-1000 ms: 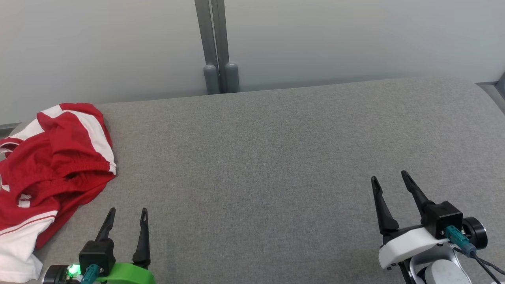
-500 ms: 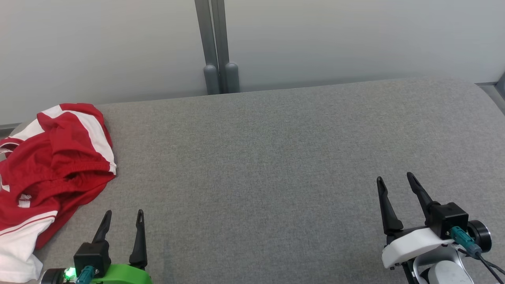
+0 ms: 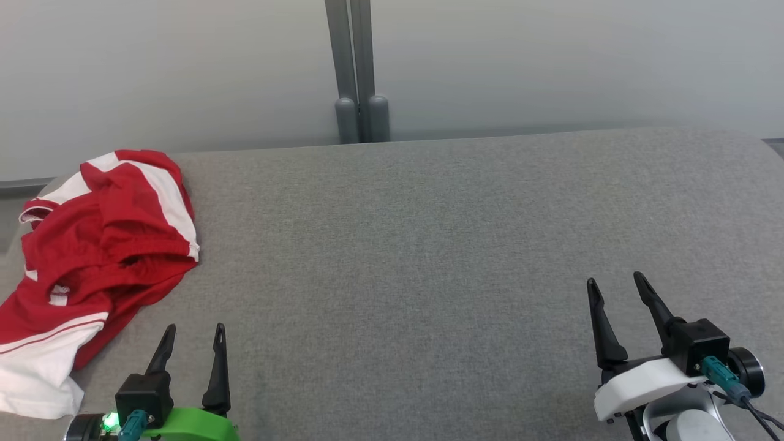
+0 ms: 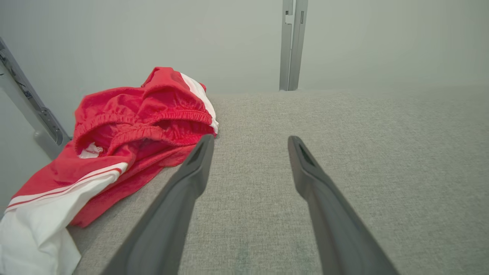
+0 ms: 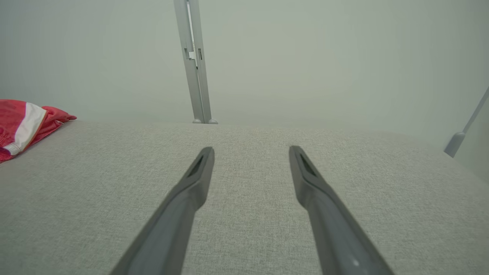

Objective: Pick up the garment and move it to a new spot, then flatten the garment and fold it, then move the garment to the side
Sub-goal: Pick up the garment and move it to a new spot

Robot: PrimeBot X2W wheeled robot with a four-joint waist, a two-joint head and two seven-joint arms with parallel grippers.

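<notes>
A crumpled red and white garment (image 3: 92, 257) lies in a heap at the table's far left, its white end hanging toward the front edge. The left wrist view shows the same garment (image 4: 126, 126) with its elastic waistband bunched up. My left gripper (image 3: 195, 332) stands open near the front edge, just right of the garment and apart from it, nothing between its fingers. Far across the table, my right gripper (image 3: 614, 283) is open and empty too. In the right wrist view a corner of the garment (image 5: 26, 124) shows at the left edge.
The grey fabric-covered table (image 3: 429, 245) stretches wide between the two grippers. A grey post (image 3: 358, 67) rises against the pale wall behind the far edge. A slanted metal bar (image 4: 30, 103) stands off the table's left end.
The scene in the head view has shifted right, so the camera has moved. Both grippers drew back slightly toward the front edge. The garment lies as before.
</notes>
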